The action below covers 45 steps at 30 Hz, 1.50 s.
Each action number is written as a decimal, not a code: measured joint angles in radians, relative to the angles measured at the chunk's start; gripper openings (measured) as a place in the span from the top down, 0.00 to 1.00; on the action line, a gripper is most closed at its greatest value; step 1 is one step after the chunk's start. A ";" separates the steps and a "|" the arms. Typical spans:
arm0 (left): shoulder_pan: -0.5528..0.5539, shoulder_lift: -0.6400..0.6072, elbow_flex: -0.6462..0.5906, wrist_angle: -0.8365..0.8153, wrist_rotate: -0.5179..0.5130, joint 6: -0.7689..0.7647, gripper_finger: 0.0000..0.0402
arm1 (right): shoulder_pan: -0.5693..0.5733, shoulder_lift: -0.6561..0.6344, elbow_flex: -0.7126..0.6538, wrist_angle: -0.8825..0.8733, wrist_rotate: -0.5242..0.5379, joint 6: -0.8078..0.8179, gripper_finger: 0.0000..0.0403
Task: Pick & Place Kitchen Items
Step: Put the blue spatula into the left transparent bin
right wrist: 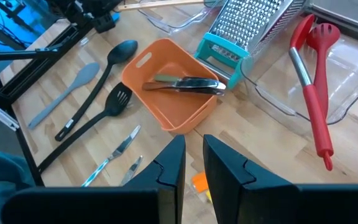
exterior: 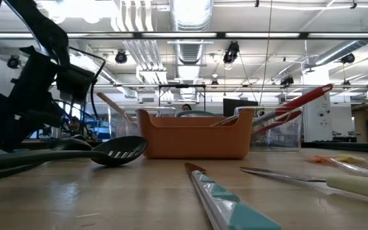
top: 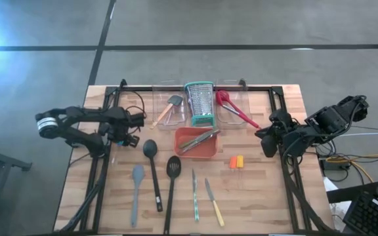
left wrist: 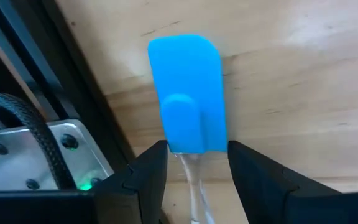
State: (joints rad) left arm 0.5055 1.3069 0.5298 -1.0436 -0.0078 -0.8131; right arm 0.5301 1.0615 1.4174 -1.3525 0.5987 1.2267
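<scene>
Left gripper (left wrist: 197, 168) part open around clear handle of blue spatula (left wrist: 188, 93) at table's left edge; right gripper (right wrist: 193, 163) nearly closed, empty.

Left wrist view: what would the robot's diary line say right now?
left pincer: at blue spatula, table left side | right pincer: waiting, right edge

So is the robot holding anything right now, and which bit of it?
The left tool sits around the blue spatula at its neck, where head meets clear handle; whether it grips cannot be told. The right tool holds nothing.
</scene>
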 joint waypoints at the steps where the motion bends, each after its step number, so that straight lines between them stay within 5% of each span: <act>1: 0.008 0.003 -0.005 0.008 0.008 0.000 0.56 | 0.000 0.000 0.000 0.000 0.000 0.000 0.87; 15: 0.121 0.097 -0.029 0.060 0.075 0.088 0.56 | 0.000 -0.001 0.000 0.000 -0.031 -0.008 0.87; 22: 0.120 0.096 -0.016 0.048 0.059 0.121 0.80 | 0.000 -0.006 0.000 0.001 -0.051 -0.019 0.87; 36: 0.119 0.021 0.024 0.028 0.066 0.178 0.81 | 0.000 -0.013 0.000 0.001 -0.053 -0.026 0.87; 40: 0.118 -0.033 0.037 0.198 0.077 0.179 0.99 | 0.000 -0.014 0.010 0.001 -0.050 -0.031 0.87; 45: 0.117 -0.090 0.031 0.245 0.111 0.151 1.00 | -0.001 -0.014 0.016 0.001 -0.046 -0.034 0.87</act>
State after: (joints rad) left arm 0.6228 1.2169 0.5608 -0.7990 0.1030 -0.6624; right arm 0.5293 1.0470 1.4334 -1.3510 0.5526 1.1927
